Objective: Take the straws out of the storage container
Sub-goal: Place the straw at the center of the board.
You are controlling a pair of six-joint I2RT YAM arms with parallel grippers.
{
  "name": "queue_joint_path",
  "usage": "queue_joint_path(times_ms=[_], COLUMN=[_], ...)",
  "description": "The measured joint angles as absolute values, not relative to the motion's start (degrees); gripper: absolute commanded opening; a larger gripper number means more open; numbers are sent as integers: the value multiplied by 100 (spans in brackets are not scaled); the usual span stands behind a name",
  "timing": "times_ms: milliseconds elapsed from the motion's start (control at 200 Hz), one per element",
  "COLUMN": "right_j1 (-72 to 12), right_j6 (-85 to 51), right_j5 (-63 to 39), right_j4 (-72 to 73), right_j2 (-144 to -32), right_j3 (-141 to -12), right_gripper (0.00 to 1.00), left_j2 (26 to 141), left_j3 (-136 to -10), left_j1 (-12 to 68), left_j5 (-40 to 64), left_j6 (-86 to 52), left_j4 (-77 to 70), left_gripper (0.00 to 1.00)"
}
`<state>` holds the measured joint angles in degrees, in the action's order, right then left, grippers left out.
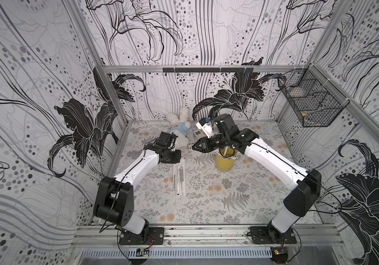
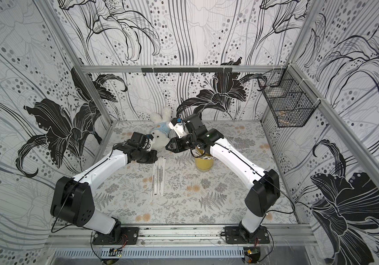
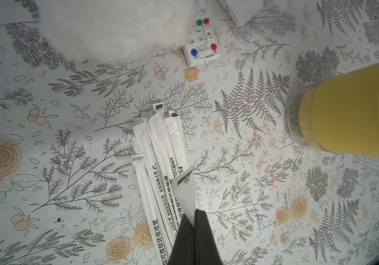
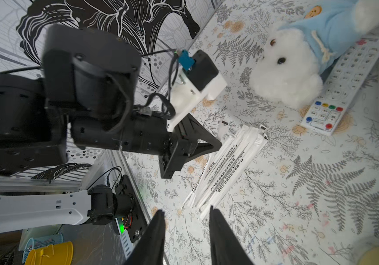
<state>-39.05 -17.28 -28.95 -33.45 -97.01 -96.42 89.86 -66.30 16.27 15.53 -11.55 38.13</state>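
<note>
Straws: long thin white paper-wrapped sticks with dark print, part laid out, part in the cup.
On the fern-printed tabletop the plain yellow cylindrical cup stands right of the middle, nearer the far edge. A few straws lean at its rim beneath the right arm, the nearer one. The right gripper, jaws apart and empty, points toward the left edge past the cup, so they lie behind its tips. Left of the cup a bundle lies near-edge-to-far-edge, and above it the left gripper pinches one wrapped end.

I've got white straws, dark print; yellow cup; grey ferns, orange roses on the tablecloth
</note>
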Motion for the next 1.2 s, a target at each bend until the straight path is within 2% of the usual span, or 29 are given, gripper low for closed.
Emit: queue_joint_path(times_ms=[220,386,536,756,926,1052,1202], right_j1=[-3905,-3905,-3905,-3892,-3618,-3044,-2449], right_j6=[-1699,-1680,-1649,-1498,-1376,-1334,-1256], right_j5=[-2808,-2805,-2720,-2263,-1909,-1699,-1262], right_j4=[-3347,-3347,-3347,-3461,-3489,-3424,-3358], right_j2=[-9701,-9703,-9703,-9603,-9229,-8923,-8836], right_j3=[-9566,-9544,-9544,-9539,-9327,-9013,-8814], right_gripper=[36,36,37,39,39,38,38], left_j2=[9657,9719,9701,9594,9185,8573,7677], left_j3=[-6683,-6683,-6683,-6681,-6628,-6495,-6285], left_j1=[1339,1299,1251,1188,1188,1317,2117], left_j5=[1966,2053,2045,1920,1885,1745,1347], left_j6=[-1120,-1129,-1164,-1190,-1247,-1343,-1448], left_j4=[3809,3760,3664,3634,3509,3247,2342], left_gripper=[1,18,26,26,25,27,32])
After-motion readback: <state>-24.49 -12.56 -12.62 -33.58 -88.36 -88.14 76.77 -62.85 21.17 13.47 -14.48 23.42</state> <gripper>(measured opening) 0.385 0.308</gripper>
